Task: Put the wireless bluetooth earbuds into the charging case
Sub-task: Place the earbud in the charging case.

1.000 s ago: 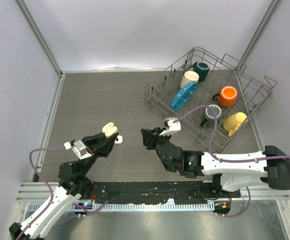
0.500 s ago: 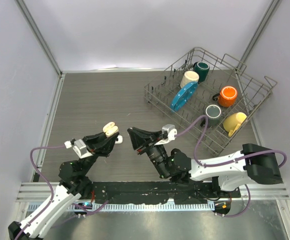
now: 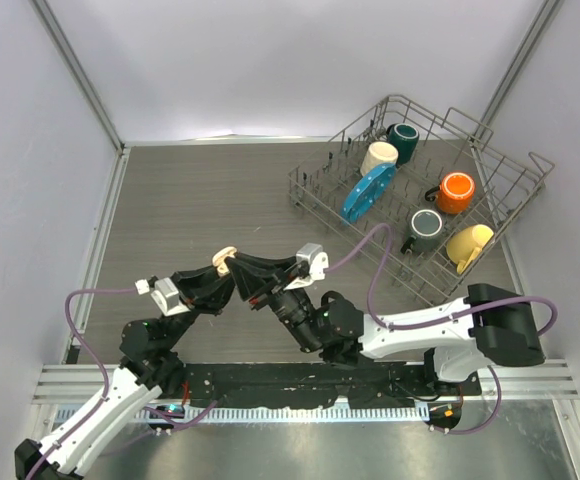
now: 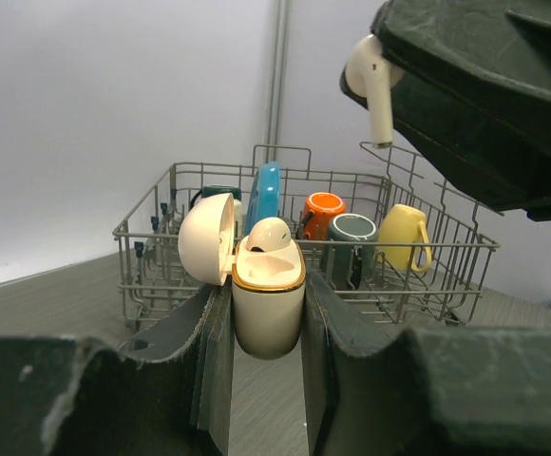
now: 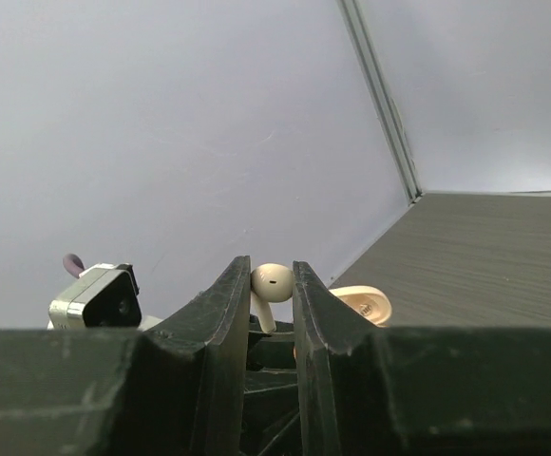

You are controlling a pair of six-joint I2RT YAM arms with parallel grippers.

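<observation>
The right gripper has its jaws closed on a pale earbud, pinching it by the rounded head, which shows between the fingertips at the centre of the right wrist view. The left gripper is clamped on the body of the charging case, low in the middle of the left wrist view. Its lid is swung open to the left, and a second earbud already sits in one socket. The held earbud hangs stem-down at the upper right of that view, above the case, off to its right and not touching it. It is probably very light, hard and glossy, so it could pivot or squirt out of a pinch. A hold across the head that leaves the stem free to enter the socket would likely suit it best. Behind the case stands the dish rack with its mugs, on the grey table.
</observation>
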